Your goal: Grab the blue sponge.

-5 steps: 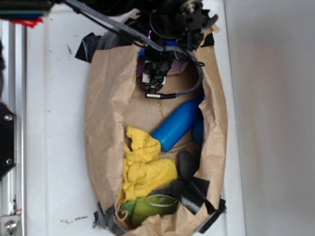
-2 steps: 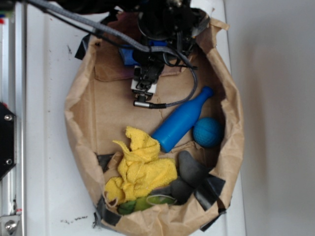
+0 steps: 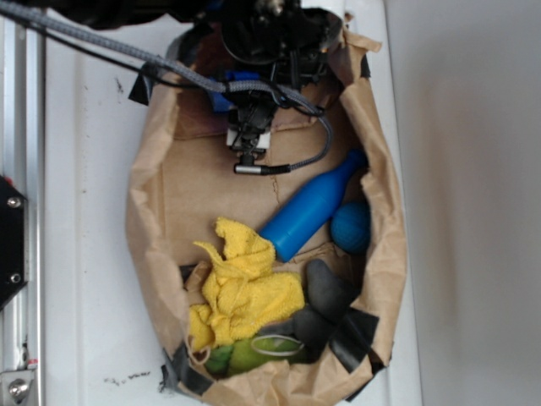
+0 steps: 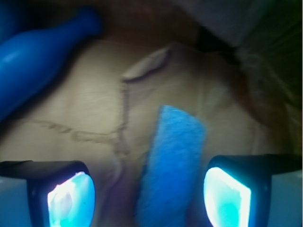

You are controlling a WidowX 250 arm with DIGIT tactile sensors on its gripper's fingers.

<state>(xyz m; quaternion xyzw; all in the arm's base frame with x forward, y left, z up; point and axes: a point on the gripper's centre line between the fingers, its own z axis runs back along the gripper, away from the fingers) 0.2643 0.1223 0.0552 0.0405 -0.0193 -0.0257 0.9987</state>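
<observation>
The light blue, speckled, rectangular foam sponge [image 4: 171, 165] lies on the brown paper floor of the bag, between the two fingers [image 4: 71, 196] of the gripper [image 4: 149, 194] in the wrist view; the fingers are spread wide, with a gap on each side of the sponge, gripping nothing. Its near end runs out of the bottom of that view. In the exterior view the sponge is mostly hidden under the black arm and gripper [image 3: 251, 159]; only a blue patch [image 3: 221, 100] shows near the top of the bag, and I cannot tell if this is the sponge. The open brown paper bag [image 3: 161, 211], patched with black tape, sits on a white worktop [image 3: 84, 254]. Also in the bag: a glossy bright blue bowling-pin-shaped bottle [image 3: 308, 209] lying tilted, a round blue ball [image 3: 350, 227] just beside it and partly cut off by the bag wall, a crumpled yellow cloth [image 3: 245, 288], a dark rounded object [image 3: 325, 289] hard to identify, and a green object [image 3: 254, 353] half hidden at the bottom edge. No readable writing or labels.
</observation>
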